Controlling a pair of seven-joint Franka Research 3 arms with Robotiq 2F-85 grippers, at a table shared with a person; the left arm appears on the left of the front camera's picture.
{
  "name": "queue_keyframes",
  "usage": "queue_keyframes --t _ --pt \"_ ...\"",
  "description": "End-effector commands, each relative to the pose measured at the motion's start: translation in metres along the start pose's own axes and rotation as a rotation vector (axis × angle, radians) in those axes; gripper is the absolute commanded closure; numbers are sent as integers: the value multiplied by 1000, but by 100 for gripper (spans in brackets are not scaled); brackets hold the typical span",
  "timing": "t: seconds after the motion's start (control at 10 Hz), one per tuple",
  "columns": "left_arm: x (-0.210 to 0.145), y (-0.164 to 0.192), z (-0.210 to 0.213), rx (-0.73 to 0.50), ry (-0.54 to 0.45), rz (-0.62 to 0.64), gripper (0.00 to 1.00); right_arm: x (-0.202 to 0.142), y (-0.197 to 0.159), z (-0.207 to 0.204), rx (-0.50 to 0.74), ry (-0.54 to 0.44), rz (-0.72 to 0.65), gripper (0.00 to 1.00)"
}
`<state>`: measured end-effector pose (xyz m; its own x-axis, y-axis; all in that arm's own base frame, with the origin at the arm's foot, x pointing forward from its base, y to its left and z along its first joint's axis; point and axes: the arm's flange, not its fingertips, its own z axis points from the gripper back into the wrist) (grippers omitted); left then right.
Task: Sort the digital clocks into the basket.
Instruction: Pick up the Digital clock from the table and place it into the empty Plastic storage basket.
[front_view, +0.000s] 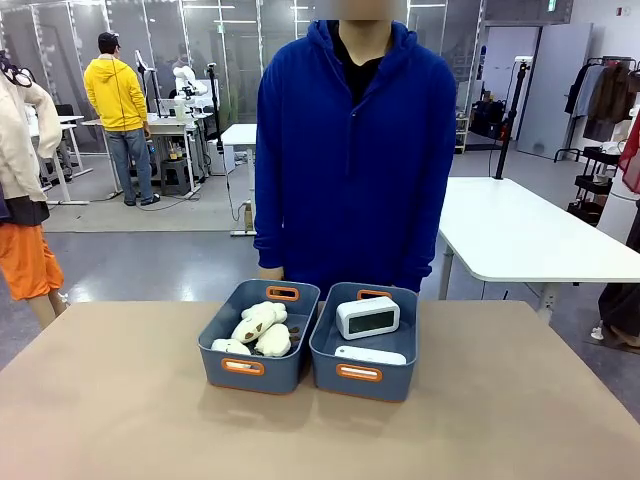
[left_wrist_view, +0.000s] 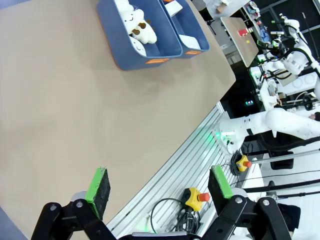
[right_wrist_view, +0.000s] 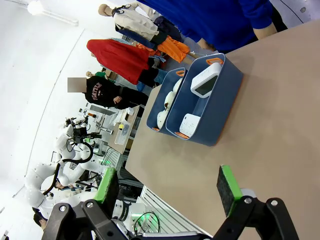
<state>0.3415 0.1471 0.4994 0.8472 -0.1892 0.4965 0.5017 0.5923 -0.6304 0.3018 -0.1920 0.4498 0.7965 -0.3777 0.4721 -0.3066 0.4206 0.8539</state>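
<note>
Bare bench (front_view: 110, 420) is what sits closest to my front camera, and beyond it two slate-blue bins stand side by side, touching, in front of a person in a blue hoodie (front_view: 355, 150). Going left to right: the left bin (front_view: 258, 335) holds the fluffy white plush toys (front_view: 260, 322), and the right basket (front_view: 365, 342) already holds both digital clocks — one clock (front_view: 367, 317) propped up on its edge with the dark display facing me, the other clock (front_view: 370, 355) lying flat near the front wall. My left gripper (left_wrist_view: 160, 187) hangs released over the near edge of the bench, well apart from the bins, nothing between its green pads; my right gripper (right_wrist_view: 170, 185) is likewise spread wide and empty, looking across the bench at the bins. To my eye the sorting is done, so the risks from here are mostly of my own making. If I reach in again I could nudge the upright clock and tip it onto the flat one, or knock it over the rim — it looks lightly balanced. The bins are identical, so a careless pick could also carry a plush toy into the wrong one. And the person stands right at the far edge, so any long reach across the bins brings an arm close to them.
</note>
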Motion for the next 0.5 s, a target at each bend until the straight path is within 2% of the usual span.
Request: queue_keyframes --t 0.0,0.4 --pt "3 2 4 18 8 7 0 0 0 -2 2 -17 18 0" --pt "3 2 4 18 8 7 0 0 0 -2 2 -17 18 0"
